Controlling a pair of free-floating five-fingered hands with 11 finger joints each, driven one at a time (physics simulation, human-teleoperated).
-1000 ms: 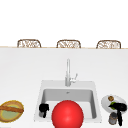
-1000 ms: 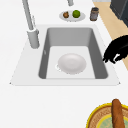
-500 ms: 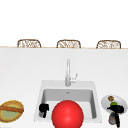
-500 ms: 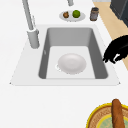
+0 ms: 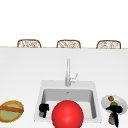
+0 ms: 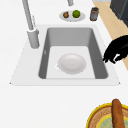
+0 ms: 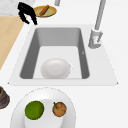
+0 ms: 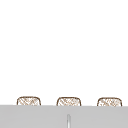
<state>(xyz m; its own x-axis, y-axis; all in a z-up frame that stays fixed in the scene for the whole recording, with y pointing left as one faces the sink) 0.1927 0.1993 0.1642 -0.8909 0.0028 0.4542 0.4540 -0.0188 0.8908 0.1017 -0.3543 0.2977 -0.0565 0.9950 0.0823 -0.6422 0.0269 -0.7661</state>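
My left hand (image 5: 43, 109) hangs over the front left corner of the sink (image 5: 40, 100), fingers relaxed and pointing down, holding nothing. It also shows beside the sink's front rim (image 6: 110, 80) as a hand (image 6: 117, 50) in the left side view, and near the bread plate (image 7: 51, 11) as a hand (image 7: 27, 12) in the right side view. My right hand (image 5: 115, 109) floats with spread fingers at the front of a white plate (image 5: 120, 100), above a dark jar (image 5: 113, 120). A white bowl (image 6: 72, 63) lies upside down in the basin. A big red ball (image 5: 67, 115) covers the sink's front edge.
The tap (image 5: 68, 72) rises behind the basin. The right-hand plate (image 7: 17, 117) carries a lime (image 7: 34, 110) and a small brown fruit (image 7: 59, 108), with the jar (image 6: 94, 13) beside it. A baguette (image 5: 11, 109) lies on a yellow plate at the left. Several chairs (image 5: 68, 44) stand behind the counter.
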